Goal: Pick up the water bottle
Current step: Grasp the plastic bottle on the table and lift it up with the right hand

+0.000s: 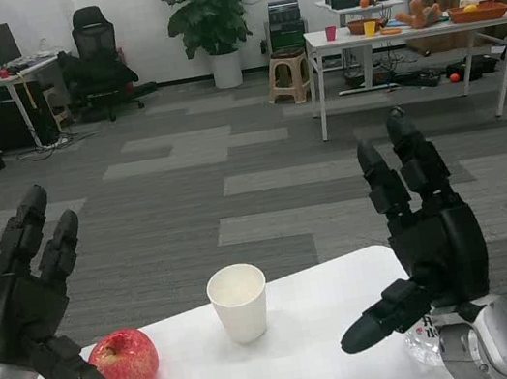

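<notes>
On the white table [309,337] the robot holds both hands raised with nothing in them. Its left hand [24,308] hangs over the table's left end, fingers spread and pointing upward, its thumb reaching down beside a red apple [125,363]; whether the thumb touches the apple I cannot tell. A white paper cup [239,302] stands upright near the table's middle, apart from the apple and from both hands. The right hand [428,232] is up over the table's right end, palm turned inward, fingers apart and extended upward, thumb jutting leftward toward the cup without reaching it. Just below that hand, at the right near corner, a bit of clear, crinkled plastic shows [423,344]; this seems to be the bottle, though most of it is hidden behind the hand and forearm, and I cannot tell how it lies. Neither hand grips it. Beyond the table stretches grey carpet, with a second white table [402,30] carrying baskets and small coloured items, a stool [290,75], a tall potted plant [210,10], and a black office chair [98,60] at a desk.
</notes>
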